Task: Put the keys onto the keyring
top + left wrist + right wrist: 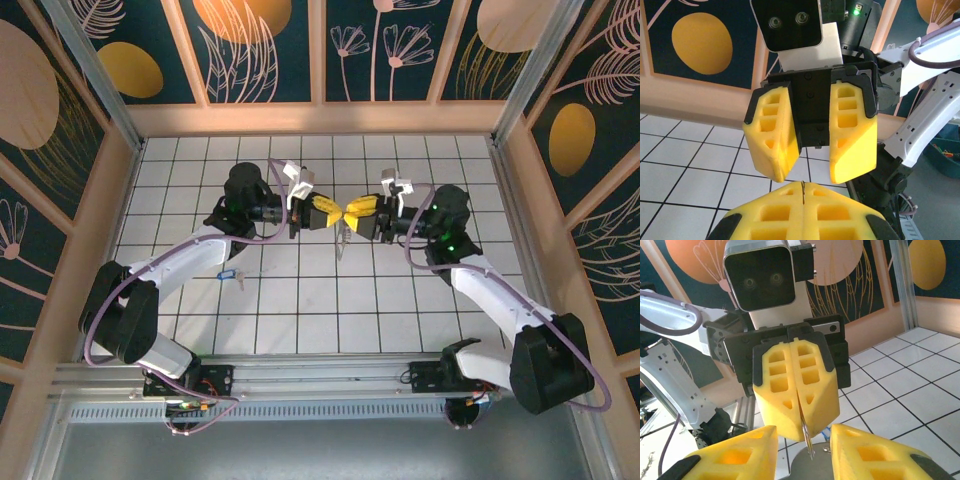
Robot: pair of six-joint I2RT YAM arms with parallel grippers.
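Observation:
My left gripper (335,213) is shut on the keyring (805,436), a thin metal ring seen edge-on that sticks out from between its yellow fingertips. In the left wrist view the ring is a dark sliver (803,187) in the seam of the shut left gripper (804,186). My right gripper (352,210) faces it tip to tip, open, one finger on each side of the ring and clear of it (802,452). A grey rounded piece (810,467) hangs under the ring; I cannot tell what it is. The keys (226,272), blue-headed, lie on the tiled floor to the left.
Both arms reach in over a white tiled floor (300,310) inside a walled box with dark patterned panels (270,50). A purple cable (110,310) loops along the left arm. The mounting rail (320,375) runs along the near edge.

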